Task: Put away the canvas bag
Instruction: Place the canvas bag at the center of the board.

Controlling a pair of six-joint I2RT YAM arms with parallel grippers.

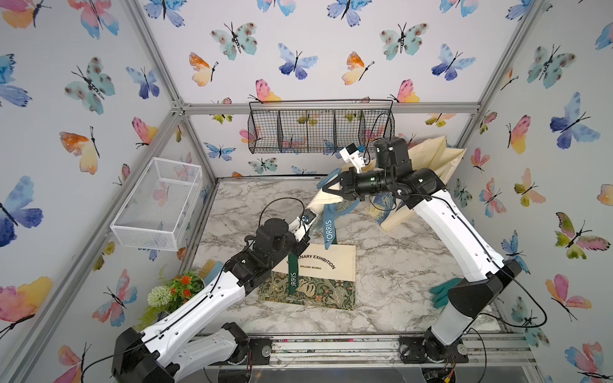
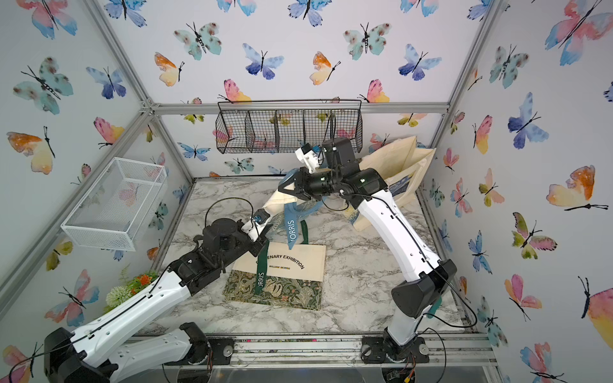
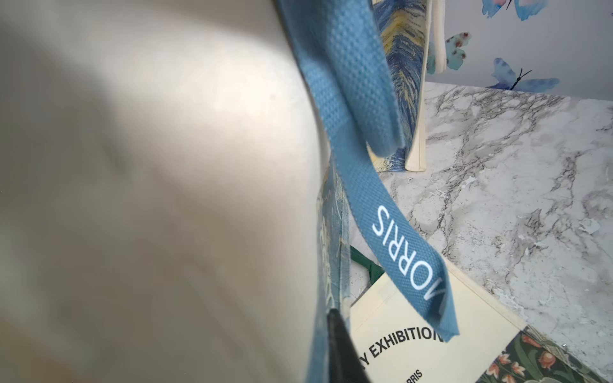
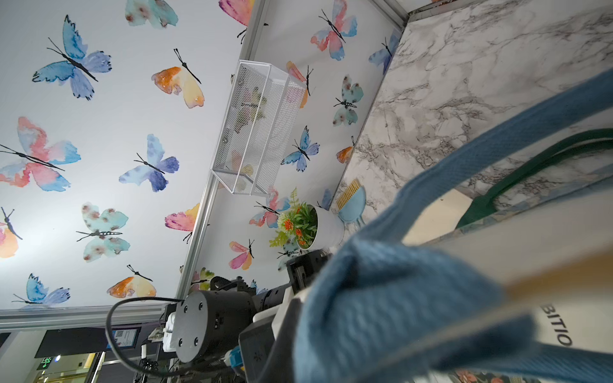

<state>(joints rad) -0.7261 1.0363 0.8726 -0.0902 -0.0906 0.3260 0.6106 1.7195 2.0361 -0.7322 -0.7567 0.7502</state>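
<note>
- Desk [image 1: 391, 265]: marble top. Flat bag [image 1: 331, 262] lies near its middle, print side up, with a green strap [image 1: 292, 275] across it. This bag is the reference point below.
- Open tote [image 1: 431, 156]: stands behind the flat bag in the back corner on the right arm's side, leaning on the wall.
- White mesh basket [image 1: 146, 235]: on the side wall, raised, on the left arm's side of the flat bag.
- Black wire basket [image 1: 308, 132]: on the back wall, above and behind the flat bag.
- Canvas bag [image 1: 326, 200]: lifted off the desk just behind the flat bag. Cream cloth slants; blue strap [image 1: 328, 228] dangles over the flat bag's far edge.
- Potted plant [image 1: 179, 288]: beside the flat bag, by the left arm.
- Right gripper [image 1: 330, 189]: above and behind the flat bag, fingers pinching the canvas bag by its cream cloth.
- Left gripper [image 3: 331, 318]: fingers pressed together on the canvas bag's lower cloth. Only one dark finger shows.
</note>
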